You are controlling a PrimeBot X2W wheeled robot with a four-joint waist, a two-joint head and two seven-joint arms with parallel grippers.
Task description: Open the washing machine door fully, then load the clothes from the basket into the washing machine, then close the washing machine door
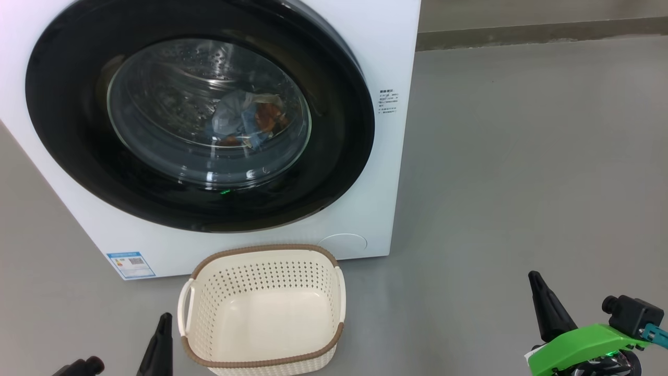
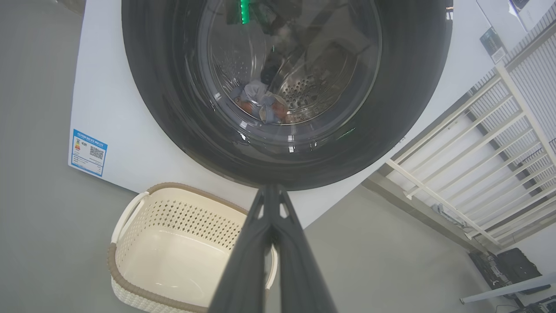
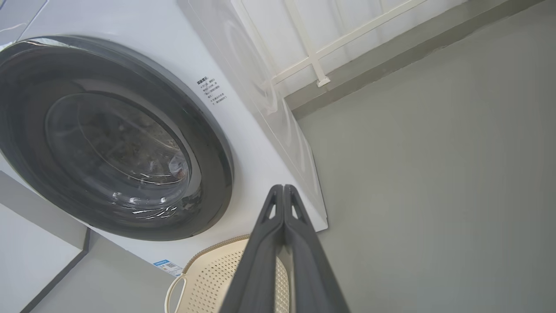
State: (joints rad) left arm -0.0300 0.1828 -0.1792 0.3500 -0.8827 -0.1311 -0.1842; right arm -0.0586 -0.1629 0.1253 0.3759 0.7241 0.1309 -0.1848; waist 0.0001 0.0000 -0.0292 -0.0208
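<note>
The white washing machine (image 1: 386,47) stands ahead with its round black door (image 1: 68,136) closed flat against the front. Through the glass window, light-blue and orange clothes (image 1: 250,120) lie in the steel drum, as the left wrist view also shows (image 2: 260,104). The cream basket (image 1: 263,258) sits on the floor in front of the machine, with nothing in it. My left gripper (image 1: 166,316) is at the basket's left side, fingers pressed together and holding nothing (image 2: 271,188). My right gripper (image 1: 533,274) hangs well to the right, also shut with nothing in it (image 3: 283,187).
Grey floor (image 1: 522,156) spreads to the right of the machine. A pale wall base (image 1: 543,31) runs along the back. A white railing (image 2: 478,143) stands beside the machine in the left wrist view. A blue label sticker (image 1: 130,265) marks the machine's lower left corner.
</note>
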